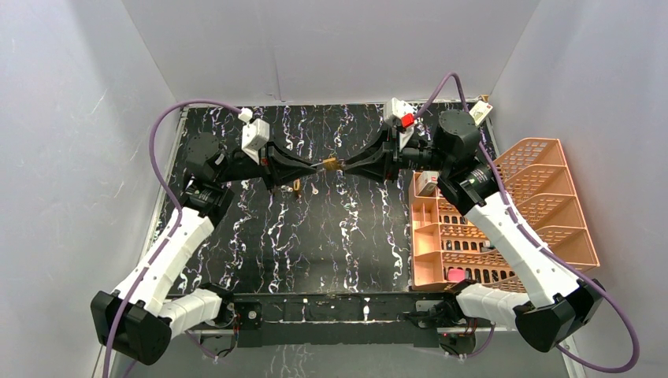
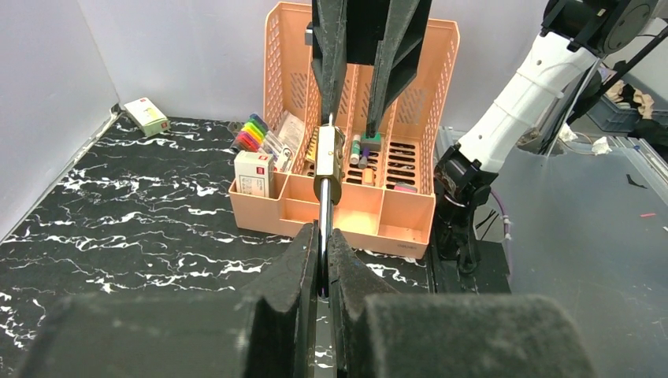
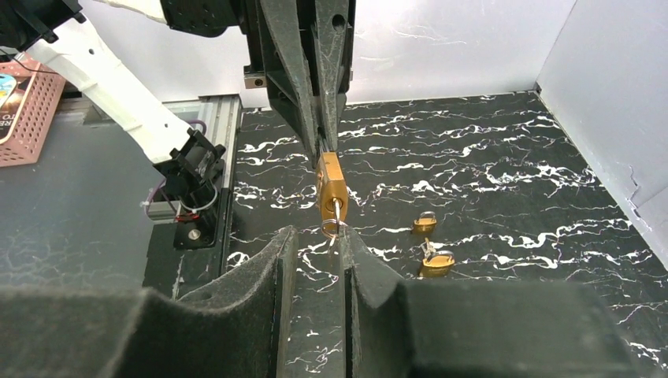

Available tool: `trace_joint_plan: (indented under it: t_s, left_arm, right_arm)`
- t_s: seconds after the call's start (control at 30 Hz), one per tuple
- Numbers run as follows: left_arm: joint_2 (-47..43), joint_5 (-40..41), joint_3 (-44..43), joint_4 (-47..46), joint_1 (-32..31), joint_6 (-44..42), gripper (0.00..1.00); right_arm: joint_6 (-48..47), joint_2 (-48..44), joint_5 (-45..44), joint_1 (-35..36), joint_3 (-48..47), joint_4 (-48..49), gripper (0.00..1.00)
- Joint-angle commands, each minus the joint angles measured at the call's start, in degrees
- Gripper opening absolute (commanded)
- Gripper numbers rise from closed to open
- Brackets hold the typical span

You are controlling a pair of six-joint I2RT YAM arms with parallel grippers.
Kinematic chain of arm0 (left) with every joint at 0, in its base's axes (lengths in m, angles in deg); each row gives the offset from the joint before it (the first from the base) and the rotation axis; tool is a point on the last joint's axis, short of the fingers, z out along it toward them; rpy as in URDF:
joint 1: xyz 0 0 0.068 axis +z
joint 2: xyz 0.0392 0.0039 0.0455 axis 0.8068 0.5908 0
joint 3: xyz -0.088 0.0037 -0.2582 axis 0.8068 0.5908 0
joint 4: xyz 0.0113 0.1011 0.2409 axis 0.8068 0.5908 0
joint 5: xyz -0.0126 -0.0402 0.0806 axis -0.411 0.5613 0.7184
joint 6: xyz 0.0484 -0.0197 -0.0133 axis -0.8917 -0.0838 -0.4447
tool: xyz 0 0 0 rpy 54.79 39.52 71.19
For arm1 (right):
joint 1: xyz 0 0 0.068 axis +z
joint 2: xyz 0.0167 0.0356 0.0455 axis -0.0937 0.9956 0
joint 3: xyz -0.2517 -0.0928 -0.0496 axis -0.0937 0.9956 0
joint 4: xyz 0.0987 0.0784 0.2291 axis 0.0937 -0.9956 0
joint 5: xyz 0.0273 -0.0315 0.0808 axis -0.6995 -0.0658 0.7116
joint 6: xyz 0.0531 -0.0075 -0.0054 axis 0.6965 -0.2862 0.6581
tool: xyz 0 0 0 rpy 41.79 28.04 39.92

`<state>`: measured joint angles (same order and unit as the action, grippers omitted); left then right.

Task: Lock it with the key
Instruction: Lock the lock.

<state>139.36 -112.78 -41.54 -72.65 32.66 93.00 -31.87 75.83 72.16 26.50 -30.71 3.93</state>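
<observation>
**Padlock spanned between both arms, key end to the right**

The padlock hangs in mid-air above the table. Its long axis lies level along the line between the grippers, with the shackle toward my left arm and the keyway toward my right. The key sits in the keyway, its head toward the right gripper. Those jaws flank the head, narrowly apart; I cannot tell whether they grip it. The left gripper is clamped on the shackle.

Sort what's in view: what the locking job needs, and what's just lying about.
Job: held padlock; key in its keyhole.
Lying about: two loose padlocks; orange organizer; markers; small box.
</observation>
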Motion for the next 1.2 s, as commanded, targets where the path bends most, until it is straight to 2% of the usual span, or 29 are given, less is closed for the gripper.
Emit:
trace_joint_plan:
  t_s: [0.0,0.4,0.57,0.83,0.93,1.1,1.17]
  left_arm:
    - [0.67,-2.51,0.36,-6.23,1.24,3.06,0.00]
    - [2.60,-4.55,1.18,-10.07,2.79,6.07,0.00]
    - [2.88,-4.95,1.36,-10.57,3.26,6.43,0.00]
    - [3.43,-5.28,1.47,-11.48,3.63,7.10,0.00]
    - [3.61,-5.24,1.28,-11.26,3.80,7.13,0.00]
    - [3.59,-5.24,0.96,-9.48,3.97,6.41,0.00]
    - [3.42,-5.24,0.84,-8.39,4.11,5.68,0.00]
  right_arm:
    - [1.03,-0.24,2.08,-0.06,-0.29,4.56,0.32]
    - [1.43,2.05,3.04,-0.11,-1.88,5.73,0.32]
    - [1.93,2.67,3.38,-0.08,-2.15,6.46,0.25]
    - [3.11,3.71,4.21,-0.06,-2.30,8.03,0.25]
    - [3.54,4.06,4.52,-0.06,-2.22,8.65,0.20]
    - [3.63,4.01,4.43,-0.10,-1.43,9.05,0.01]
    - [3.59,3.71,4.06,-0.06,-0.81,9.07,0.00]
